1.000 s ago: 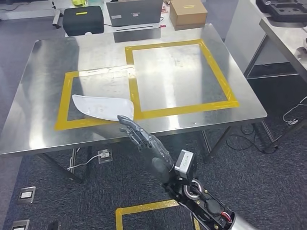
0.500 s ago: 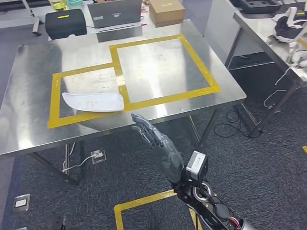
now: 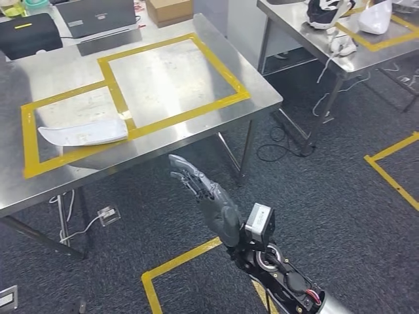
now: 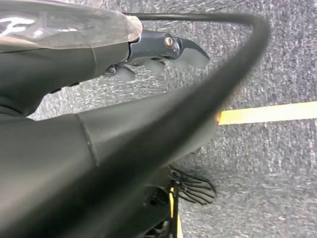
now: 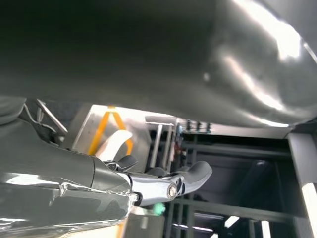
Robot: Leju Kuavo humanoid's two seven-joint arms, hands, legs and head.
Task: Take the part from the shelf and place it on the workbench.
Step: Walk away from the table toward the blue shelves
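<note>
Two steel tables (image 3: 256, 98), grey carpet (image 3: 346, 190)

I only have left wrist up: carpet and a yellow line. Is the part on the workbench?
Observer: Yes. In the head view, the white part lies flat on the steel workbench, inside the smaller yellow-taped box.
Operator: Right hand holding anything?
Observer: No. The right hand is empty, with its fingers stretched out, over the carpet in front of the workbench edge.
Operator: Is it touching the part?
Observer: No, they are clearly apart. The part sits up on the tabletop, to the left of the fingertips.
</note>
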